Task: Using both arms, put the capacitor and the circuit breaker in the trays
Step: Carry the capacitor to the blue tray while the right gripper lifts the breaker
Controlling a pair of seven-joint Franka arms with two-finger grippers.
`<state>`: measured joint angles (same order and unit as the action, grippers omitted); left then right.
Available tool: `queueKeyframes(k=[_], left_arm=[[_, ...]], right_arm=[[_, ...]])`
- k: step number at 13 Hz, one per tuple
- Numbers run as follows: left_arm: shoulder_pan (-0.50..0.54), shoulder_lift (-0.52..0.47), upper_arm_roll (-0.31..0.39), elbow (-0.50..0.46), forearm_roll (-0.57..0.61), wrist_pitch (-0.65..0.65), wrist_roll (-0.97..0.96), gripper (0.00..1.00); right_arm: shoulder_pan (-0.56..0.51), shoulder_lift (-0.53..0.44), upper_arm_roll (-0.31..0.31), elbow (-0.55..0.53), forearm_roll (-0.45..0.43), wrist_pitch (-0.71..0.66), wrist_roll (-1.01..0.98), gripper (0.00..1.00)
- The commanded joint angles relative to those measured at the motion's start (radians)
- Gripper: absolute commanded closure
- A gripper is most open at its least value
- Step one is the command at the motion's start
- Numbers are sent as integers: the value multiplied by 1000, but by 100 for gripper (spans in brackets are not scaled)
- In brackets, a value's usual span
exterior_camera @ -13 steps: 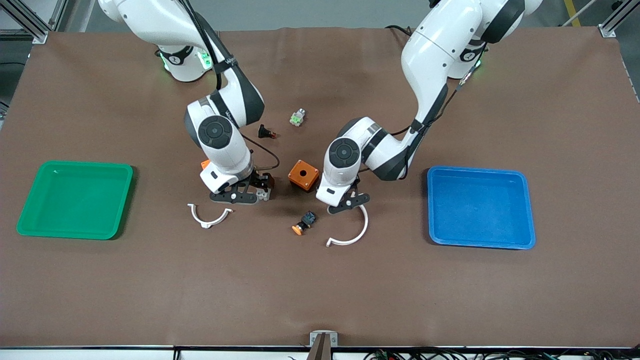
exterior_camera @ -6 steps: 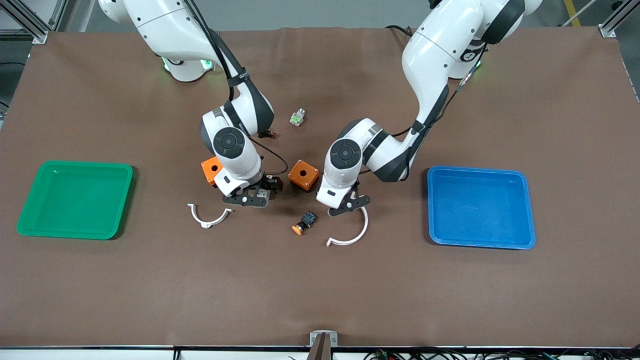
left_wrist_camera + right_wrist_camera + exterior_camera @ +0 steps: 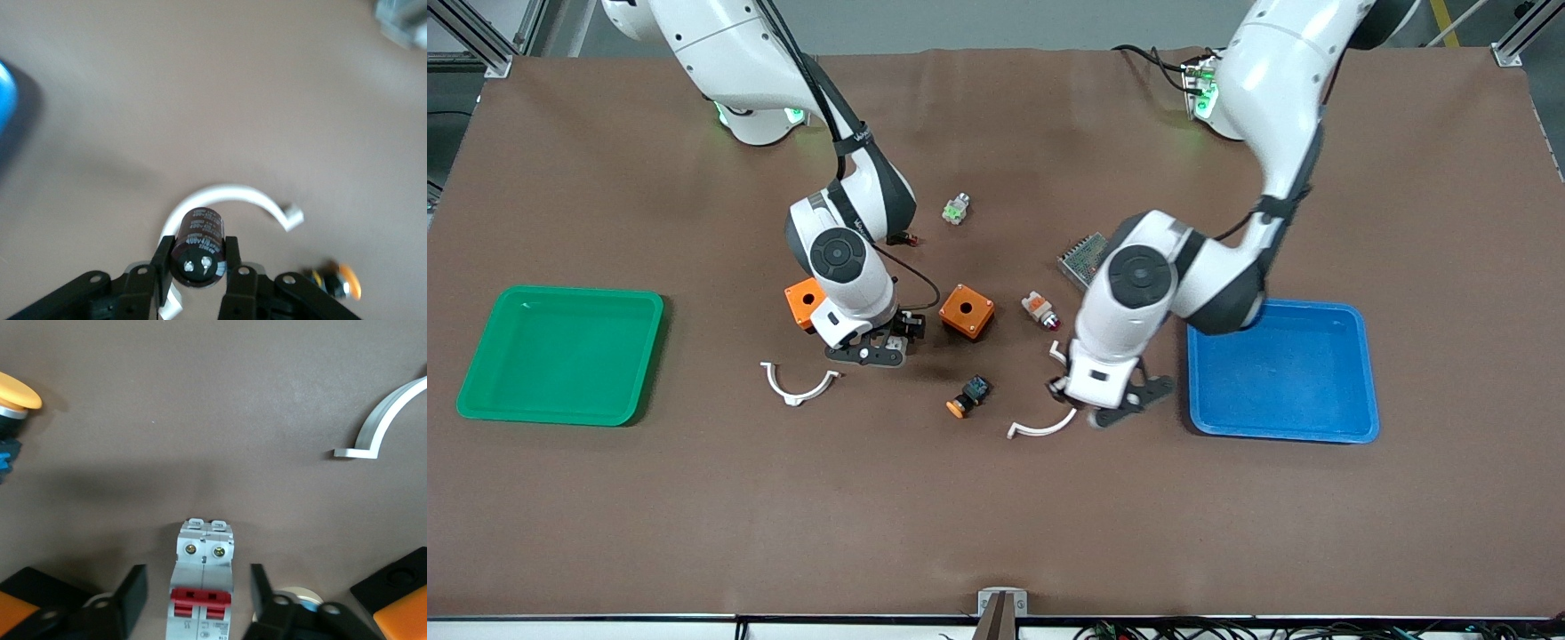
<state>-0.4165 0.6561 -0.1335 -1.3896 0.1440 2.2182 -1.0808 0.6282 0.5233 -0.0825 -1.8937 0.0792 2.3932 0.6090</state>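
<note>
Clock directions read on the front view, 12 toward the arms' bases.

Table (image 3: 996,533): covered in brown.

Left arm (image 3: 1272,98): reached from 1 o'clock down toward the table's middle.

Right arm (image 3: 738,53): reached from 11 o'clock toward the middle.

Blue tray (image 3: 1280,369): lay at 3 o'clock on the table.

Green tray (image 3: 560,356): lay at 9 o'clock.

Left gripper (image 3: 1112,409) (image 3: 197,257): hung at 9 o'clock of the blue tray, over the middle of a white clip (image 3: 1040,428) (image 3: 227,197); clenched on the capacitor.

Right gripper (image 3: 871,347) (image 3: 197,600): stood low over the table between two orange boxes (image 3: 803,300) (image 3: 967,311); fingers (image 3: 130,600) spread wide, clear of the breaker on both sides.

Circuit board (image 3: 1085,258): lay at 12 o'clock of the left gripper, partly hidden by the arm.

Second clip (image 3: 799,384) (image 3: 380,427): lay at 7 o'clock of the right gripper.

Breaker (image 3: 894,342) (image 3: 203,587): lay on the table between the right gripper's fingers, red levers facing up, at 9 o'clock of the nearer orange box.

Orange-capped piece (image 3: 969,396) (image 3: 337,283): lay at 6 o'clock of that box.

Red-tipped white piece (image 3: 1040,309): lay at 3 o'clock of it.

Green-and-white piece (image 3: 956,209): lay at 12 o'clock of it.

Black button (image 3: 903,237): lay just beside the right arm's wrist.

Capacitor (image 3: 198,247): pinched between the left gripper's fingers, off the table, over the clip.
</note>
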Motion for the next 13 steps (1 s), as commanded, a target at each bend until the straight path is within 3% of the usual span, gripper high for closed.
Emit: queueKeyframes(k=[1, 6, 8, 10, 13], left_arm=[[47, -71, -5, -51, 65, -40, 43, 99], [206, -128, -3, -144, 69, -161, 235, 99], [278, -139, -6, -207, 68, -163, 306, 100], [341, -136, -12, -265, 68, -143, 331, 100], [383, -138, -15, -371, 68, -39, 332, 100]], right_arm=[[13, -11, -7, -19, 17, 0, 8, 48], [19, -22, -7, -24, 19, -5, 8, 86], [13, -64, -8, -12, 17, -79, 0, 89], [-19, -123, -16, 53, 16, -240, -12, 89], [-158, -183, -16, 200, 14, -515, -158, 89]])
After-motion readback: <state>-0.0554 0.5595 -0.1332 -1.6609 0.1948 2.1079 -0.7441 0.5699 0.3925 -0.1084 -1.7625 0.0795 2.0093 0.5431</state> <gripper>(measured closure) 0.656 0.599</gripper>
